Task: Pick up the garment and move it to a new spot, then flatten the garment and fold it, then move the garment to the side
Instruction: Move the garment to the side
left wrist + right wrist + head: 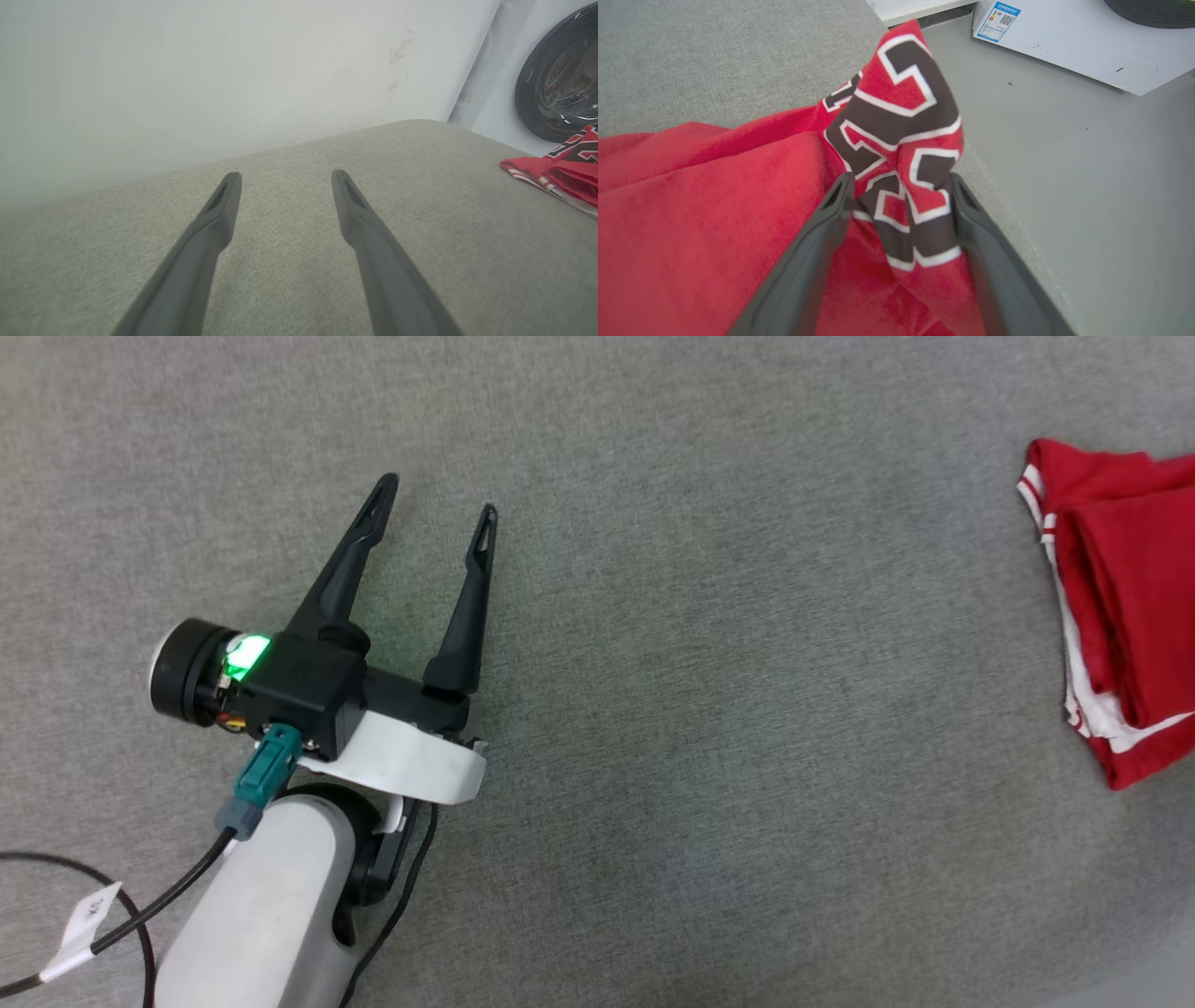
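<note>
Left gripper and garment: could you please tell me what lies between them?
The stretch is bare. In the head view, plain grey surface runs from the left gripper to the folded garment, with nothing on it.

Bare worktop (747, 709) lies open between the left claw (437, 497) and the garment (1130, 607), which are well apart. A wall (187, 70) closes the far edge. A raised garment fold fills the right claw's (901, 179) gap. Beside it the worktop drops to floor (1087, 186), with a washer (1064, 42) beyond.
</note>
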Tool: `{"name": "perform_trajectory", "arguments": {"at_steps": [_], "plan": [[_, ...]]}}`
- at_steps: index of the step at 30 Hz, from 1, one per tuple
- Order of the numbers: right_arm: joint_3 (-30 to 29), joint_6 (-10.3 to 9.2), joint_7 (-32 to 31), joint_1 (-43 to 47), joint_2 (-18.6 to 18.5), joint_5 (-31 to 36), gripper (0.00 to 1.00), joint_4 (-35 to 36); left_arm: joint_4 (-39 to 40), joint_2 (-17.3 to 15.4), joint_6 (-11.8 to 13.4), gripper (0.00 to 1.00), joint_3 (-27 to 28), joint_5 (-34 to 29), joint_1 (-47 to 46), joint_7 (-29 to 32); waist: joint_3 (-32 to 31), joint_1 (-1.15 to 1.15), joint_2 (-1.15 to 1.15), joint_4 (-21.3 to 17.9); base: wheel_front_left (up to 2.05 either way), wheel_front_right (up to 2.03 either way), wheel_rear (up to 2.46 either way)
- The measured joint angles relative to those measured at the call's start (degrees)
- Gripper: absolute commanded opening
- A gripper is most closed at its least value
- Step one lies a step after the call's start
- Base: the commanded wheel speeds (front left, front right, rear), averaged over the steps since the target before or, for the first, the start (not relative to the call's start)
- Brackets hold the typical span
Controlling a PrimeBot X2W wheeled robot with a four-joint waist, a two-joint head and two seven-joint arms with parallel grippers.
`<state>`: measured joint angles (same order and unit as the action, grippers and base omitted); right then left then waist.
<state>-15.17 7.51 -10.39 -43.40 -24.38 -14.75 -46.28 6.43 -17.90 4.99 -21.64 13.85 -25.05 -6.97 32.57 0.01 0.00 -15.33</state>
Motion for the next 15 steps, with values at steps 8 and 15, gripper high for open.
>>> {"name": "perform_trajectory", "arguments": {"at_steps": [8,15], "plan": [[2.54,0.0,3.93,1.75,-0.71,1.38,1.0,-1.7,-3.83,0.6,0.85,1.0,0.51,2.18,4.02,-2.33,-5.85,0.0,0.0,-0.4,0.0,0.0,0.0],[3.88,0.0,6.88,9.25,0.68,1.3,1.0,2.27,-7.53,2.52,2.14,1.0,1.16,5.09,9.29,-4.32,-14.11,-0.01,0.0,-0.08,0.0,0.0,0.0]]}}
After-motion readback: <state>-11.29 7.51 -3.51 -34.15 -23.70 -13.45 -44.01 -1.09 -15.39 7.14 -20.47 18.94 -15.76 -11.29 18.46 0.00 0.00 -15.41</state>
